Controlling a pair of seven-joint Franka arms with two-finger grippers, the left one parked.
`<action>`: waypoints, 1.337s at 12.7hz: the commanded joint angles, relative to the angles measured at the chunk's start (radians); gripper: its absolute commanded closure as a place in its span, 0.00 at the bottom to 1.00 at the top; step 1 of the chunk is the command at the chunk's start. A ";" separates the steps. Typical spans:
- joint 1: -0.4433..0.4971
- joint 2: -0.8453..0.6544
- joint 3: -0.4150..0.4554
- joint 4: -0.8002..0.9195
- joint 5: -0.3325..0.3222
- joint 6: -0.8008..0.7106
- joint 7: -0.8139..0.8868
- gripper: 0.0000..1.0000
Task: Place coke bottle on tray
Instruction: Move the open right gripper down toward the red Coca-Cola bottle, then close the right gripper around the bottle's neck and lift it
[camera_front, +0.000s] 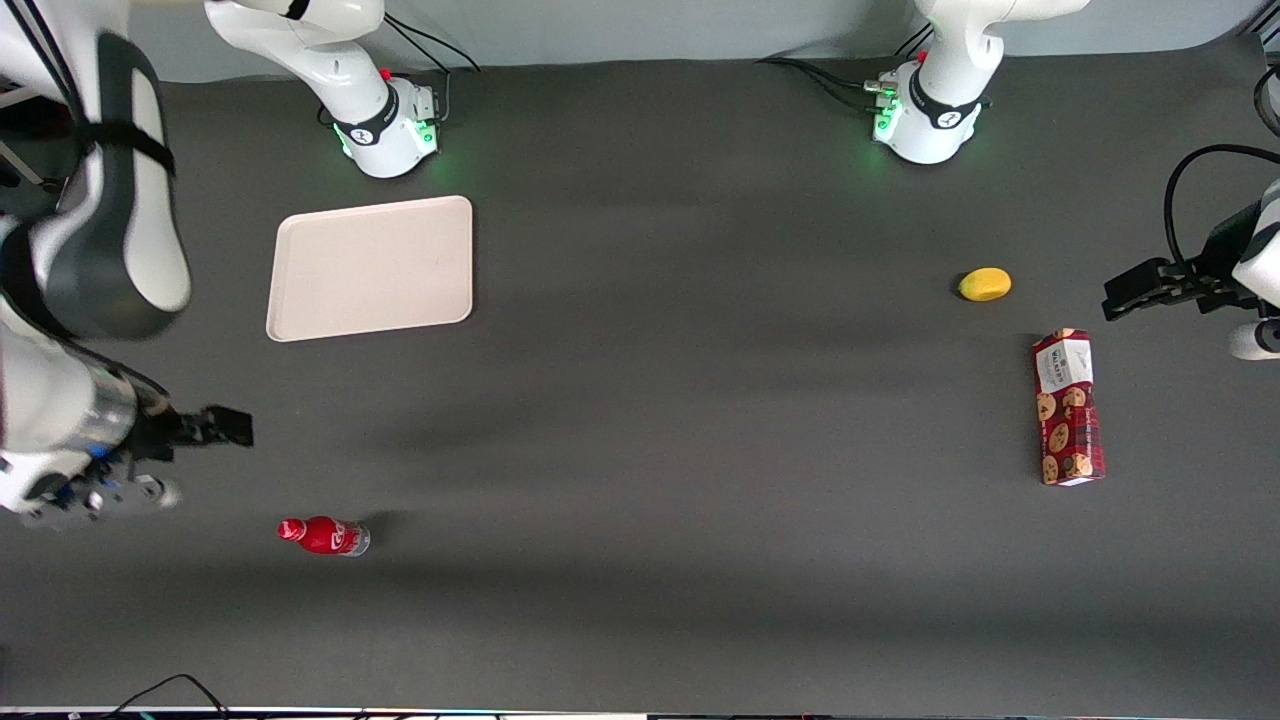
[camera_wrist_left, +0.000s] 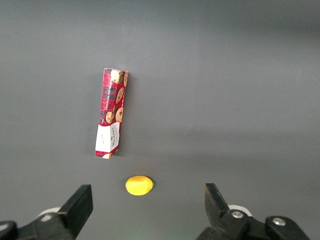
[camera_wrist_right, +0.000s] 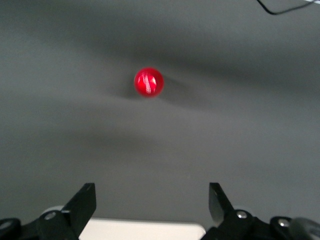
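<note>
One coke bottle (camera_front: 324, 535), one tray (camera_front: 371, 267), one cookie box (camera_front: 1068, 407), one lemon (camera_front: 985, 284), two grippers (camera_front: 228, 426)

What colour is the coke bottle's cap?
Red, matching the coke bottle body; clearest in the right wrist view, seen from above. The gripper hangs open above the table.

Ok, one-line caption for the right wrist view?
Open end effector above the table, looking down on the upright coke bottle, tray edge just beneath.

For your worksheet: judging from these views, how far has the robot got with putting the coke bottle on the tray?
Nothing is done yet: the coke bottle stands on the table, nearer the front camera than the tray, which holds nothing. In hand: the open gripper hangs above the table between them, holding nothing. Left: reach the bottle, grasp it, carry it over and set it on the tray.
</note>
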 joint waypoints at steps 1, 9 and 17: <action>0.000 0.129 -0.001 0.086 0.060 0.079 -0.028 0.00; -0.001 0.262 0.003 0.084 0.099 0.249 -0.029 0.00; 0.000 0.282 0.001 0.086 0.096 0.252 -0.070 0.44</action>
